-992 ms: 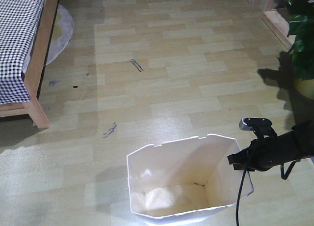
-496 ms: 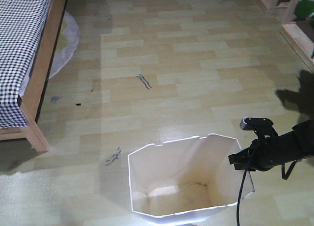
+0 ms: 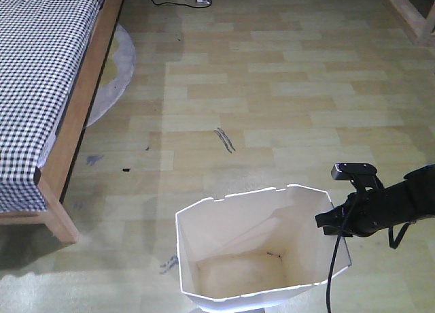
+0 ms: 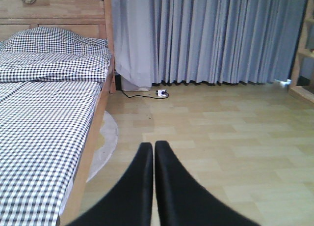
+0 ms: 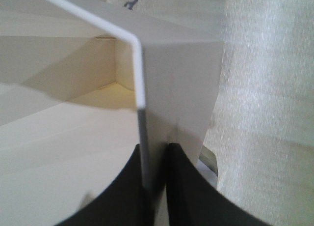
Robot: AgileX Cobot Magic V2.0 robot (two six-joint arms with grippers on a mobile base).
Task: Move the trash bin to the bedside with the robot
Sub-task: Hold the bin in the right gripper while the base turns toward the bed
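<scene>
Pale plank flooring [image 3: 285, 88] fills your front view, with the bed [image 3: 41, 68] and its checked gingham bedding along the far left. You have the white trash bin [image 3: 231, 224] at the near edge, well apart from the bed's wooden post [image 3: 58, 218]. Your right gripper [image 5: 157, 150] has its jaws clamped on the bin's right rim wall. Your left gripper [image 4: 153, 146] holds nothing, jaws pressed together, facing the bed and grey curtains [image 4: 211, 34].

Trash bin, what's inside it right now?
The trash bin looks empty: bare cream floor with a few dark specks. The right gripper and its cable cover part of the right wall.
</scene>
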